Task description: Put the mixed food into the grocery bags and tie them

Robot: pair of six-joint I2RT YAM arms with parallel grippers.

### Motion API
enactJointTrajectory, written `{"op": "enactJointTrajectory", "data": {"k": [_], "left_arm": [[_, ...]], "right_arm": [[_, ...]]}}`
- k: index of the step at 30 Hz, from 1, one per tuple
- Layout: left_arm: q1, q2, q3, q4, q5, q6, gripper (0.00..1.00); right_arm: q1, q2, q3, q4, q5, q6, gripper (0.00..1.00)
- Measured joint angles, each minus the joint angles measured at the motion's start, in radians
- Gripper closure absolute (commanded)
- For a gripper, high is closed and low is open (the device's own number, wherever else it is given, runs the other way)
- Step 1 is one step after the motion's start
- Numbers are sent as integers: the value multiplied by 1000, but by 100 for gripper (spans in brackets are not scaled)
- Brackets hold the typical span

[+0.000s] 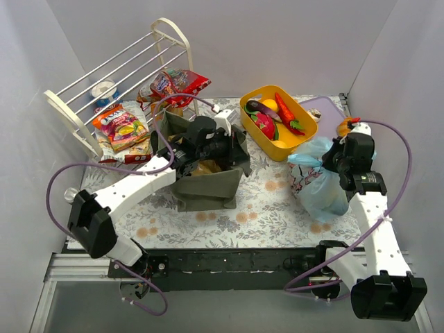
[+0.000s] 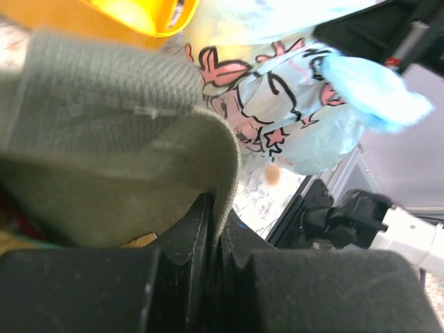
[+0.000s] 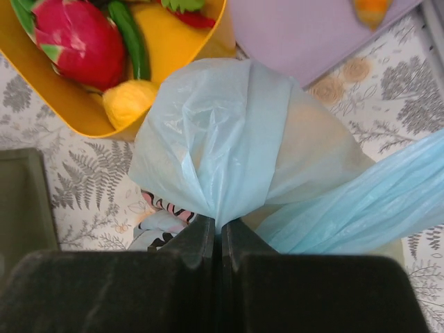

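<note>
At tote [image 2: 104,159] rim, left end effector [image 2: 216,229] clenched; right end effector [image 3: 220,232] pinches blue bag [image 3: 229,139] neck, tub [image 3: 173,41] adjacent.

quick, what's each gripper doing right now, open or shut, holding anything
Left gripper: shut on a fold of the boxy dark olive-green fabric tote.
Right gripper: shut on the gathered top of the thin light-blue translucent plastic bag.

Olive-green tote [image 1: 208,187], light-blue cartoon-print bag [image 1: 319,189], yellow tub [image 1: 295,147], grey-and-tan floral tablecloth [image 1: 270,208]
</note>
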Motion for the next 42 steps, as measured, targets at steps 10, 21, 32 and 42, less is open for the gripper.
{"op": "enactJointTrajectory", "data": {"k": [10, 21, 32, 42], "left_arm": [[-58, 230, 188, 84, 52, -17, 50], [-22, 40, 259, -70, -150, 148, 2], [129, -213, 417, -361, -537, 223, 2], [143, -299, 290, -629, -567, 137, 2]], "right_arm": [[0, -30, 229, -28, -15, -21, 99], [72, 133, 505, 133, -291, 0, 99], [455, 427, 938, 267, -323, -18, 99], [696, 486, 968, 386, -287, -23, 99]]}}
